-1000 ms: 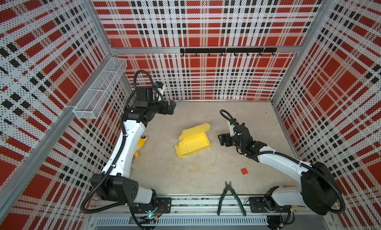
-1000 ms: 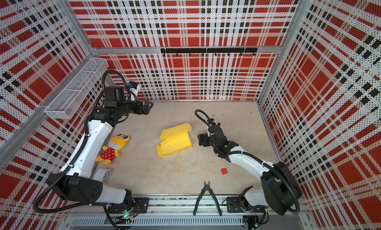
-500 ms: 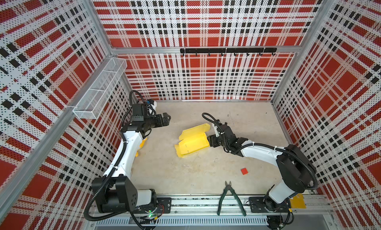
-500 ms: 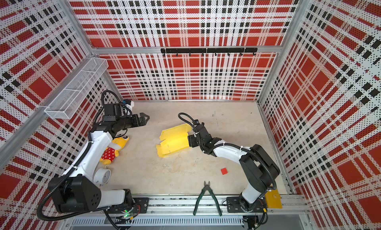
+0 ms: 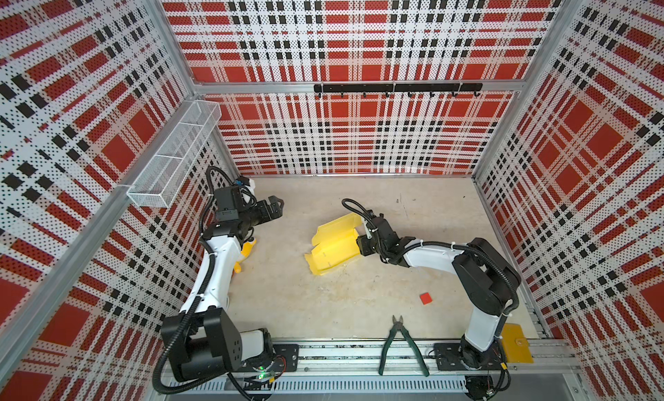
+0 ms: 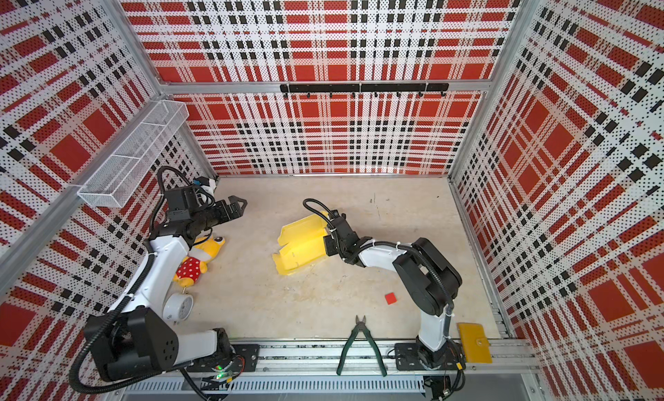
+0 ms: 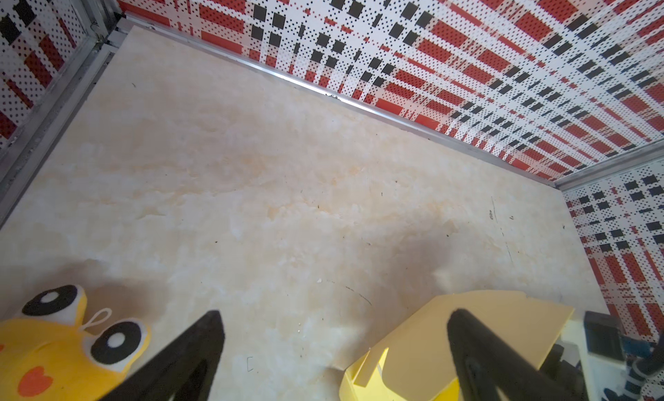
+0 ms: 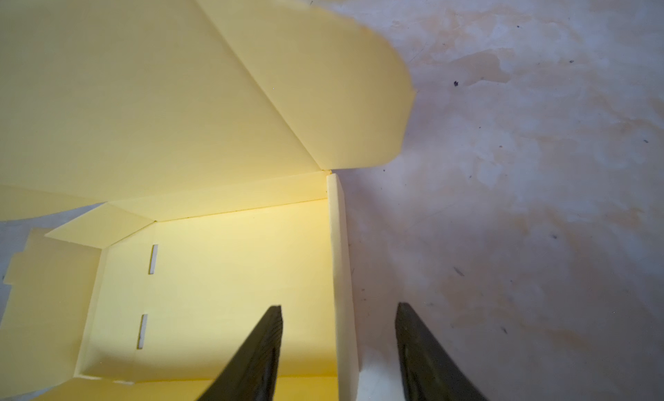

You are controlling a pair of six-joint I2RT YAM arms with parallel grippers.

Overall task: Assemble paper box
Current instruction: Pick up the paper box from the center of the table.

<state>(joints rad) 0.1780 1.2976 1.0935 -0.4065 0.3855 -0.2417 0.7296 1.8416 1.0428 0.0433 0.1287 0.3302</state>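
Yellow card box (image 5: pixel 334 244) sits half folded in the middle of the table (image 5: pixel 323 309), its lid flap raised. Your right gripper (image 8: pixel 337 306) straddles one side wall (image 8: pixel 339 237), one finger inside and one outside, with a gap on each side and nothing gripped. Your left gripper (image 7: pixel 335 312) hangs wide open, well apart from the box, near the toy (image 6: pixel 190 268).

Pale yellow paper box (image 5: pixel 334 252), red-black plaid walls (image 5: pixel 359 40).
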